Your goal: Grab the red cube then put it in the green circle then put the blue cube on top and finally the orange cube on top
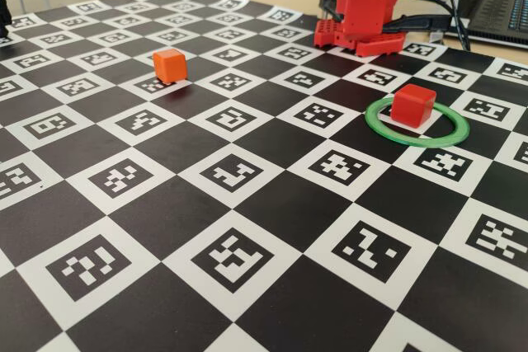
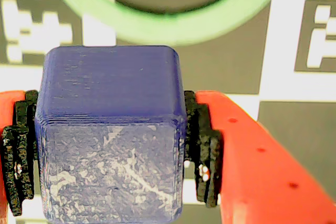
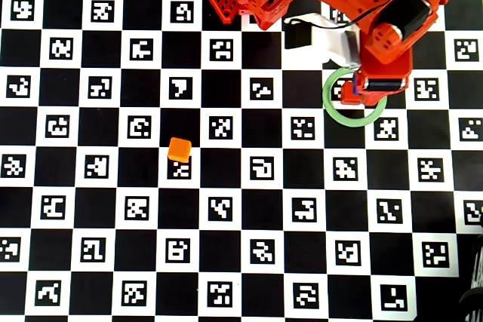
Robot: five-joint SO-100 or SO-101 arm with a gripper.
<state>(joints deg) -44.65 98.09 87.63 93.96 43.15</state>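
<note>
While the checkered board (image 1: 247,228) carries everything, the move ahead turns on one offset near its far right edge as the fixed view shows it: the held cube against the cube in the ring. The green circle (image 1: 417,125) lies flat there, and the red cube (image 1: 412,105) sits inside it, roughly at its centre. In the wrist view the gripper (image 2: 113,150) has its black pads (image 2: 202,148) clamped on opposite sides of the blue cube (image 2: 110,140), which hangs short of the ring's near arc; the red cube shows only as a strip beyond, slightly to the right. By my judgement the blue cube must travel forward and a touch right before lowering. The orange cube (image 1: 169,65) stands well apart toward the far left edge, untouched.
</note>
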